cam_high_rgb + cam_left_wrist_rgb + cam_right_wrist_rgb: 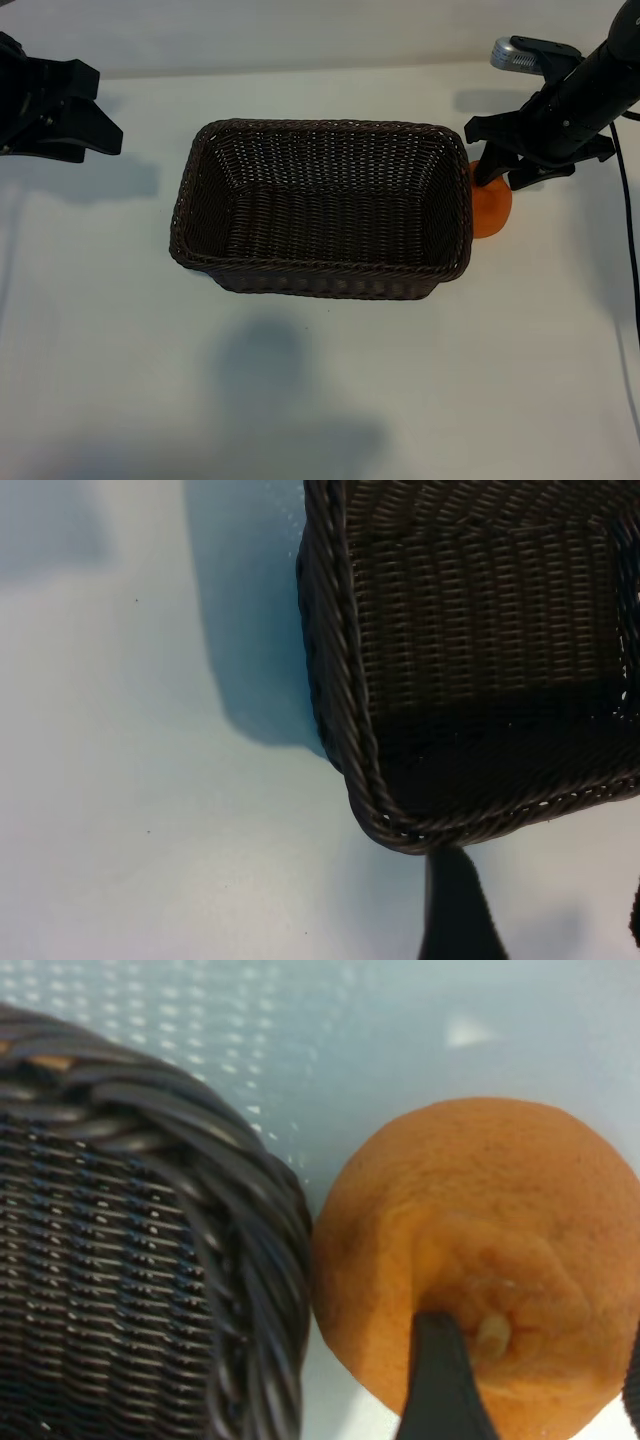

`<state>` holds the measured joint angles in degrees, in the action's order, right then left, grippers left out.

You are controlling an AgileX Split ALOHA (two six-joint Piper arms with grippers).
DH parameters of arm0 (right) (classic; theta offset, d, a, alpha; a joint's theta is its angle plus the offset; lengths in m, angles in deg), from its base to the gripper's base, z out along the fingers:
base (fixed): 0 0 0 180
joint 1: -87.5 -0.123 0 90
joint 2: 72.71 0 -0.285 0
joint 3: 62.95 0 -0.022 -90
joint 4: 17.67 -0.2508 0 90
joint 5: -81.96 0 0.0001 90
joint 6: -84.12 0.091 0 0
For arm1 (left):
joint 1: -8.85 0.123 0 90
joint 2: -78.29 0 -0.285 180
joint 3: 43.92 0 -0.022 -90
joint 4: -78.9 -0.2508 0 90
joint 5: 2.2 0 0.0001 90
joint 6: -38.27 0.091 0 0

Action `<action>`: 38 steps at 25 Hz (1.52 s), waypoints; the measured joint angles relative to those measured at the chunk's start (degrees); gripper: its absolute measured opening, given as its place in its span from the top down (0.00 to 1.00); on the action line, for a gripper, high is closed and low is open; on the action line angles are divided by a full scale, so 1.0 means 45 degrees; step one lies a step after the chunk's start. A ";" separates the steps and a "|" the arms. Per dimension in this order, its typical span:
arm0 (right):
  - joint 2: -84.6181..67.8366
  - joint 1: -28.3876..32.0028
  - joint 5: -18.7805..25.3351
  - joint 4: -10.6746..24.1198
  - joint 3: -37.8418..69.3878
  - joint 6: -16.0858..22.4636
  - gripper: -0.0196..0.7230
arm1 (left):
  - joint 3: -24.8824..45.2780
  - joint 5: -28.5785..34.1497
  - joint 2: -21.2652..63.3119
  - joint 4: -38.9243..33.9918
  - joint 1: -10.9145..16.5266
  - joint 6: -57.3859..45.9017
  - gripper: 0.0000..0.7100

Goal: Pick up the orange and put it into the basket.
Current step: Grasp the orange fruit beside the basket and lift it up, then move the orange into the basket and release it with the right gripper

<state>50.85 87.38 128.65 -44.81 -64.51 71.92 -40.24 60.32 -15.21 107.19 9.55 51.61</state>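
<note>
The orange point(491, 212) rests on the white table, right against the right end of the dark brown wicker basket point(200, 175). My right gripper point(506, 172) is down over the top of the fruit. In the right wrist view the orange point(480, 1220) fills the space under the right gripper point(538, 1385). Its fingers stand apart, one at the right edge of the fruit, and the other dark fingertip point(438, 1380) lies next to the knobby bump. The basket rim point(250, 1220) is close beside it. My left gripper point(100, 110) hangs open and empty at the far left, and its wrist view shows a basket corner point(390, 820).
The basket holds nothing. White table surface stretches in front of it and to both sides. A black cable point(628, 230) runs down along the right edge.
</note>
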 joint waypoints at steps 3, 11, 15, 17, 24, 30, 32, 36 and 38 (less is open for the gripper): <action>0.0060 0.0000 0.0000 0.0000 0.0000 -0.0015 0.39 | 0.0000 0.0000 0.0000 0.0000 0.0000 0.0000 0.36; 0.0702 0.0000 0.0038 -0.0020 -0.0012 -0.0066 0.43 | 0.0000 -0.0016 0.0000 0.0000 0.0000 0.0000 0.36; 0.0693 0.0000 0.0580 0.0299 -0.0386 -0.0066 0.70 | 0.0000 -0.0048 0.0000 0.0000 0.0000 0.0000 0.36; 0.0693 0.0000 0.1038 0.0509 -0.0782 -0.0066 0.84 | 0.0000 -0.0048 0.0000 0.0000 0.0000 0.0000 0.36; 0.0761 0.0000 0.2439 0.1003 -0.2185 0.0186 0.88 | 0.0000 -0.0048 0.0000 0.0000 0.0000 0.0000 0.36; 0.0742 0.0000 0.3767 0.2683 -0.3476 0.1233 0.88 | 0.0000 -0.0048 0.0000 0.0000 0.0000 0.0242 0.36; 0.0641 0.0000 0.4114 0.2965 -0.3611 0.1489 0.88 | 0.0000 -0.0048 0.0000 0.0000 0.0000 0.0273 0.36; 0.0186 0.0000 0.4589 0.3088 -0.3871 0.1560 0.88 | 0.0000 -0.0053 0.0000 0.0000 0.0000 0.0297 0.36; -0.0157 0.0000 0.4785 0.3098 -0.4064 0.1588 0.88 | 0.0000 -0.0063 0.0000 0.0000 0.0000 0.0309 0.36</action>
<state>50.14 87.38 150.18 -30.87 -82.80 79.06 -40.24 60.04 -15.21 107.19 9.55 53.00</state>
